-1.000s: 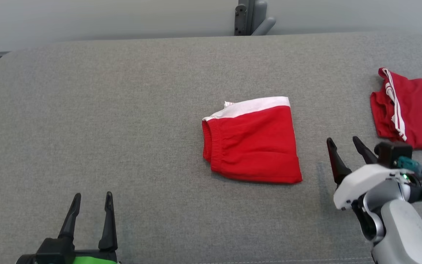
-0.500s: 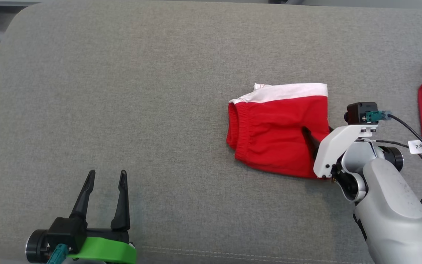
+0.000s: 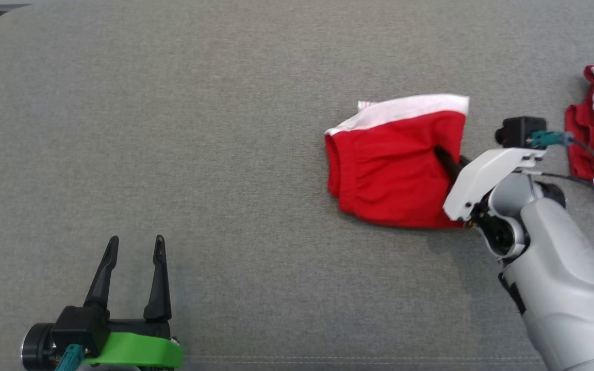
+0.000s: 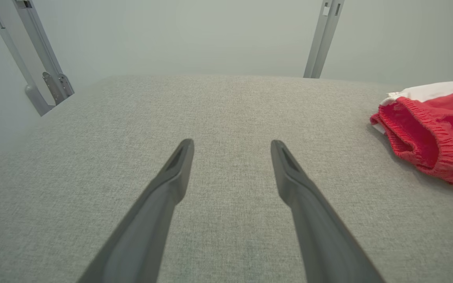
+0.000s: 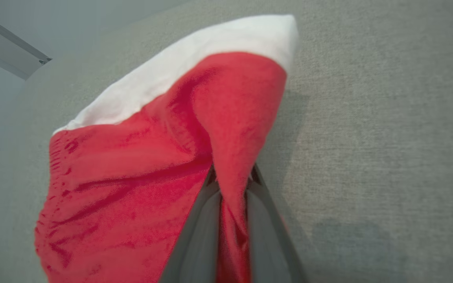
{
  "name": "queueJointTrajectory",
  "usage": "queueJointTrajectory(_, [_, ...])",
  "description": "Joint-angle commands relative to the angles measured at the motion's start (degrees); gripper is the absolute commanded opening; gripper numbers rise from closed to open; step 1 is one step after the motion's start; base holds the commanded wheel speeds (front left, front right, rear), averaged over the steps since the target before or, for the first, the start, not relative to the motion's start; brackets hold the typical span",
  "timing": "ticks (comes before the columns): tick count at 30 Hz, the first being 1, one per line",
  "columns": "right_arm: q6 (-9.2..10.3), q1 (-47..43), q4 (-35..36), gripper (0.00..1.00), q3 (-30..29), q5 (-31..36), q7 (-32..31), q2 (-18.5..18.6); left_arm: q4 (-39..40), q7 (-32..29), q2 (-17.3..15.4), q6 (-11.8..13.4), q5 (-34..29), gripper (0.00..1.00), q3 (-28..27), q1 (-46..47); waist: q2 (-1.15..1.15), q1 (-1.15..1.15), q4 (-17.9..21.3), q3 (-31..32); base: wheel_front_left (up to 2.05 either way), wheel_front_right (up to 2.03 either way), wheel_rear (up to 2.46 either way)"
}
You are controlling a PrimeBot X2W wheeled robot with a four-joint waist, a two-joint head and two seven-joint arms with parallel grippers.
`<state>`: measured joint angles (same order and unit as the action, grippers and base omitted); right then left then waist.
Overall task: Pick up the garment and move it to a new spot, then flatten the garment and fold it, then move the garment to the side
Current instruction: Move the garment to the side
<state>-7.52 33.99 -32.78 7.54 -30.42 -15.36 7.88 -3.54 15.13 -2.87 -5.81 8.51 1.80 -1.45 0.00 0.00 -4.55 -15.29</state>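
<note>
The right pincer [image 5: 232,177] is pinched shut on the right edge of the red shorts [image 3: 384,170], with a fold of red cloth squeezed between its two dark fingers [image 5: 199,236]. The shorts lie on the grey cushion [image 3: 199,129], a bit right of the middle, with the white band [image 3: 410,105] along the far side. The left pincer [image 3: 136,239] sits at the near left, well apart from the shorts, spread wide with nothing in it. Another red cloth with white stripes [image 3: 586,134] lies at the far right.
</note>
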Motion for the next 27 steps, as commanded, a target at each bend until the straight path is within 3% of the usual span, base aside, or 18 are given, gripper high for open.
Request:
queueJointTrajectory(1, [0.06,0.74,0.70,0.00,-0.30,-0.58,0.05,0.68,0.27,-0.01,-0.09,-0.10,-0.32,1.00,-0.24,0.04,0.00,0.00,3.19,0.42,0.00,0.00,0.00])
queueJointTrajectory(10, [0.05,3.37,11.47,0.00,-2.51,-4.14,-6.93,7.86,0.93,-0.01,-0.10,0.09,0.78,1.00,0.72,0.23,0.00,0.00,9.10,0.33,0.00,0.00,0.00])
queueJointTrajectory(19, [0.04,6.87,15.62,0.00,-8.77,-4.20,-17.53,13.77,-0.04,-0.01,-0.10,-0.29,0.67,1.00,0.74,1.20,0.00,0.00,8.67,-1.28,0.00,0.00,0.00])
queueJointTrajectory(27, [0.04,11.25,12.27,0.00,-14.57,-1.12,-21.75,16.54,-0.43,-0.01,-0.10,-0.86,-0.11,1.00,0.58,2.69,0.00,0.00,7.52,-4.34,0.00,0.00,0.00])
